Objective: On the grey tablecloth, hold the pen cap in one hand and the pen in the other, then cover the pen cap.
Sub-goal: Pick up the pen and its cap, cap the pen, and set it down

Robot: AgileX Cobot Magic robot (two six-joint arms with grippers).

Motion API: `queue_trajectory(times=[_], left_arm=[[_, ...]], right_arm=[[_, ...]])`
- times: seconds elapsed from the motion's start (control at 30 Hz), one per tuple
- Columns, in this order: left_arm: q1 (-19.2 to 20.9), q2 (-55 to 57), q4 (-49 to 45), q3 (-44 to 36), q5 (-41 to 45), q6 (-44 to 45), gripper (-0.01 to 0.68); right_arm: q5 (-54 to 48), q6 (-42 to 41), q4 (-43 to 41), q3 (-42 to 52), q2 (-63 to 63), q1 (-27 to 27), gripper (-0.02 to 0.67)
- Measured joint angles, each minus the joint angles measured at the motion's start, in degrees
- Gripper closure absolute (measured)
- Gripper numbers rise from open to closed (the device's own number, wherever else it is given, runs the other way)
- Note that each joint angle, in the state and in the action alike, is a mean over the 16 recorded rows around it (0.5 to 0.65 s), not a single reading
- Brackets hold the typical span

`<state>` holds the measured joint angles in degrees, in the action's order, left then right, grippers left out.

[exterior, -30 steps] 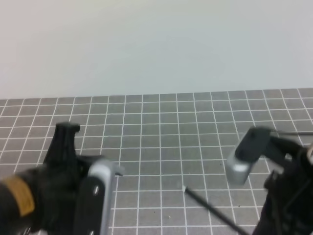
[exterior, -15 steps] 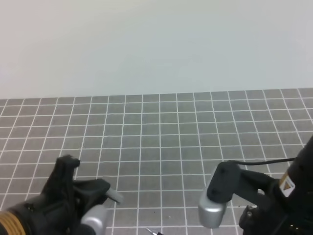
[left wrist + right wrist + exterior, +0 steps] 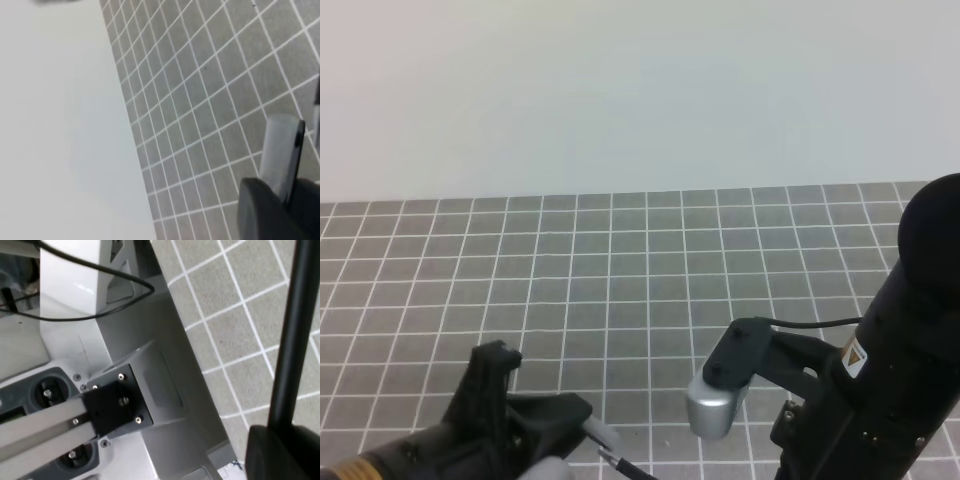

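1. The flat dark grey tablecloth (image 3: 650, 260) with a white square grid covers the table.
2. The right gripper (image 3: 280, 432) has its black fingers pressed together on the thin straight black pen (image 3: 295, 335), which sticks out beyond the fingertips over the cloth.
3. The left gripper (image 3: 590, 432) sits low at the near edge; whether its fingers pinch anything cannot be told.
4. The pen's tip (image 3: 610, 459) shows just beside the left fingertips.
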<state>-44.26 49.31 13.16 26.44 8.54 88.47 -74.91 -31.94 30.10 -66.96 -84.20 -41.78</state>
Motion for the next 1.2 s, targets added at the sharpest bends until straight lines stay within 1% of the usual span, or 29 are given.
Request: queue_trajectory(times=[0.53, 1.2], left_arm=[[2.0, 0.0, -3.4, -1.2, 1.2, -2.3, 0.597], [2.1, 0.1, -4.4, -1.6, 0.1, -2.7, 0.597]], right_arm=[[0.0, 1.8, -0.8, -0.5, -0.2, 0.0, 0.652], [0.0, -0.2, 1.1, -0.5, -0.2, 0.0, 0.652]])
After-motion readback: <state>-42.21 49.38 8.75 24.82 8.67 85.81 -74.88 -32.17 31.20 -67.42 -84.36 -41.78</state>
